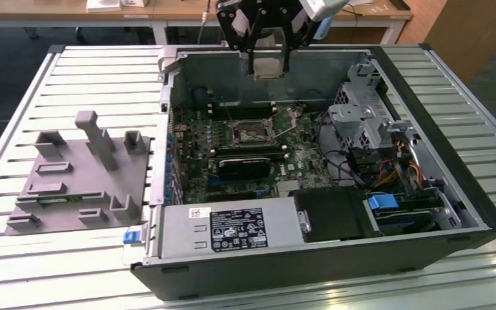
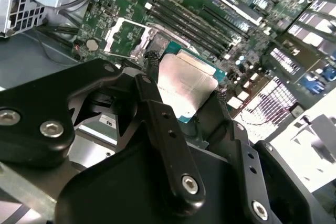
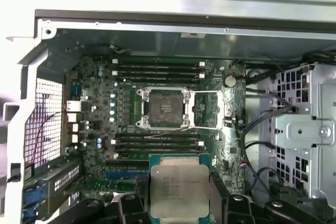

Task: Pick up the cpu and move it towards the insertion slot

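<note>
Gripper (image 2: 184, 95) holds the cpu (image 3: 179, 187) with fingers wide apart above the open case, insertion slot (image 3: 163, 107) below.

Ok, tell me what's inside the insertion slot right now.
The insertion slot is open; its dark centre shows inside the metal frame, with no chip seated. The cpu is held in the gripper, above the motherboard. Pin detail cannot be made out.
</note>
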`<state>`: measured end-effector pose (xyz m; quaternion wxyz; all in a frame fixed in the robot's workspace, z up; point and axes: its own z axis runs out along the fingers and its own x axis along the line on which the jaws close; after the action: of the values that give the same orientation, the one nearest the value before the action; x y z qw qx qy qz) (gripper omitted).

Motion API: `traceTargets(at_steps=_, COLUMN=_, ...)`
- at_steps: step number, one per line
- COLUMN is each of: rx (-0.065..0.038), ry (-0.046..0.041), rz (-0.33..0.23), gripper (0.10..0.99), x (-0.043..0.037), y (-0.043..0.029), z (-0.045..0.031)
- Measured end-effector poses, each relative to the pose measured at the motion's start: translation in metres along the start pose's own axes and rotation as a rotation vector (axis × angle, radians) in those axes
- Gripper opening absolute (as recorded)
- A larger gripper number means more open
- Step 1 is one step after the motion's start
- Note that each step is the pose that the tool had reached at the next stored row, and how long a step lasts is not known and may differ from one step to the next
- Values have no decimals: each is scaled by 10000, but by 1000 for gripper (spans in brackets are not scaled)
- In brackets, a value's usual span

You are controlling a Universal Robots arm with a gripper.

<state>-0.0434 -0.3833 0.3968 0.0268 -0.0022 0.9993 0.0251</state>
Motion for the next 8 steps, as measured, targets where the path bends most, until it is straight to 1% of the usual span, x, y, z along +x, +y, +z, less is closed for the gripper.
traceTargets(at_steps=8, rx=-2, ry=9, rz=1, gripper=541, x=-37, y=194, z=62)
